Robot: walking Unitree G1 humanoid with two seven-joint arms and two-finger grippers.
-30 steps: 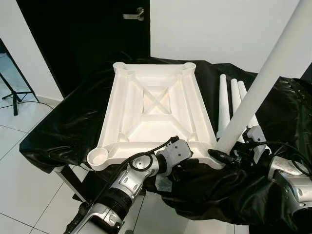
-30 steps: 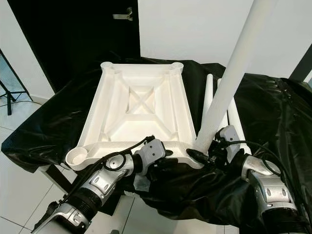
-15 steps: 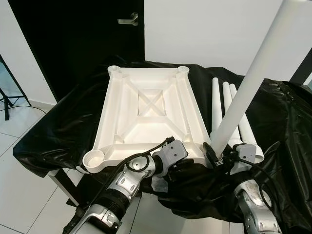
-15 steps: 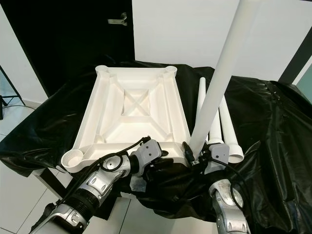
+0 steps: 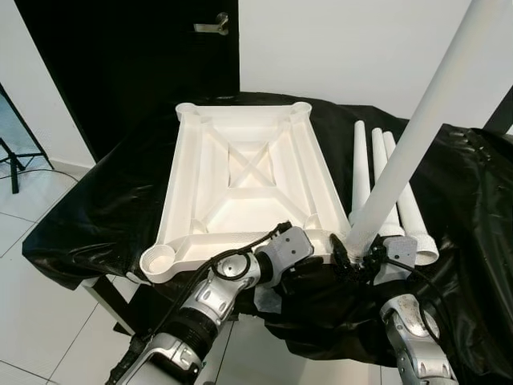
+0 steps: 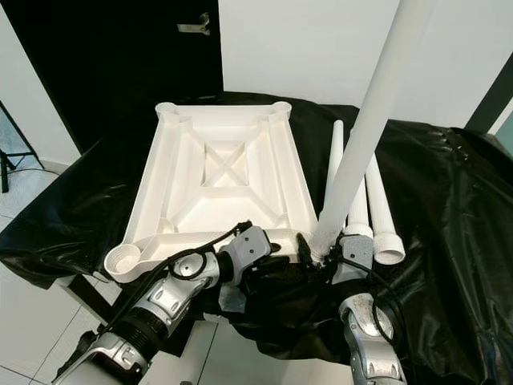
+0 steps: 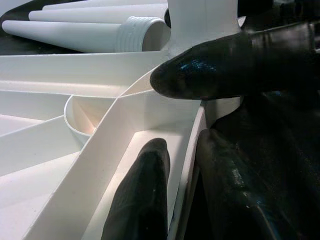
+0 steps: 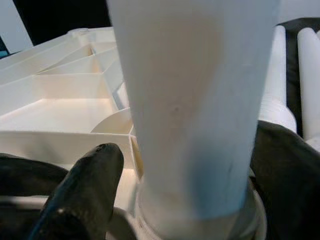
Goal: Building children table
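Observation:
The white table top (image 5: pixel 181 172) lies upside down on a black-draped table. A long white leg (image 5: pixel 417 128) stands tilted slightly right in its near right corner socket. My right gripper (image 5: pixel 358 257) is open around the leg just above the socket; the right wrist view has the leg (image 8: pixel 195 110) between the black fingers (image 8: pixel 90 185). My left gripper (image 5: pixel 311 258) is shut on the top's near rim beside that corner. In the left wrist view the rim (image 7: pixel 187 150) runs between its fingers (image 7: pixel 142 195). The near left socket (image 5: pixel 160 261) stands open.
Three loose white legs (image 5: pixel 377 172) lie side by side on the black cloth (image 5: pixel 96 208) right of the top. A dark door with a handle (image 5: pixel 210 27) stands behind the table. A tripod leg (image 5: pixel 12 156) stands on the tiled floor at the left.
The camera has shifted. My right forearm swung from the far right to below the leg, its gripper open around it in the corner socket. My left gripper kept its hold on the rim.

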